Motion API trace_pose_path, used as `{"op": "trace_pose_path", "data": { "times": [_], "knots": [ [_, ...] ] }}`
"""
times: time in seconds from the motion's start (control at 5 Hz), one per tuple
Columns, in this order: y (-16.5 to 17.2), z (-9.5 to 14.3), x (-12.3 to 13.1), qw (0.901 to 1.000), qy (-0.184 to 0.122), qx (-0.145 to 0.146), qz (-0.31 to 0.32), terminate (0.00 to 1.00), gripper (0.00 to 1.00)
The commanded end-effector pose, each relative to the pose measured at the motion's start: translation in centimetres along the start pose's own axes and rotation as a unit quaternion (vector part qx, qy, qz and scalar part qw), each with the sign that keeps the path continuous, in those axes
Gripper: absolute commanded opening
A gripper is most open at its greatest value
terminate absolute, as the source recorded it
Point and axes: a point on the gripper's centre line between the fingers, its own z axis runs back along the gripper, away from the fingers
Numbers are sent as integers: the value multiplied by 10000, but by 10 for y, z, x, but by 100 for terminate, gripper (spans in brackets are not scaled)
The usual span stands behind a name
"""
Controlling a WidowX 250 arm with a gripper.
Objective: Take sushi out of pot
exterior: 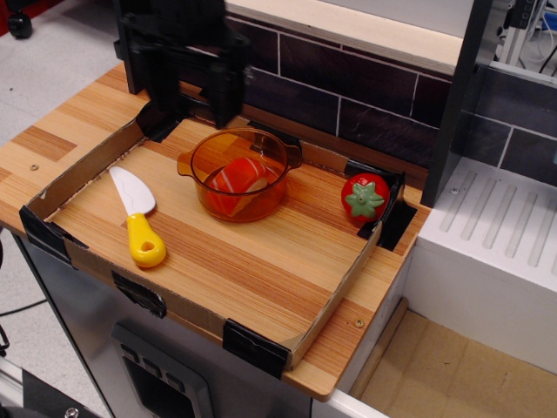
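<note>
The sushi (237, 181), orange-red with white stripes over a whitish base, lies inside the amber transparent pot (271, 202) at the back middle of the wooden board. My black gripper (193, 103) hangs above the board's back left corner, just behind and left of the pot. Its two fingers are spread apart with nothing between them. It touches neither the pot nor the sushi.
A toy knife (137, 218) with a yellow handle lies left of the pot. A red tomato (364, 198) with a green top sits in the back right corner. A low cardboard rim (331, 300) borders the board. A dark tiled wall (348, 96) stands behind, a white drainer (496, 235) at right.
</note>
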Motion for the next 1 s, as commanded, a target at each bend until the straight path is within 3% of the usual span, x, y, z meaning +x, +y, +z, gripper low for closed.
{"op": "trace_pose_path", "data": {
  "times": [0.0,0.8],
  "knots": [
    [-5,-26,24,9995,-69,74,303,0,100],
    [-6,-69,27,9979,-142,460,444,0,100]
  ]
}}
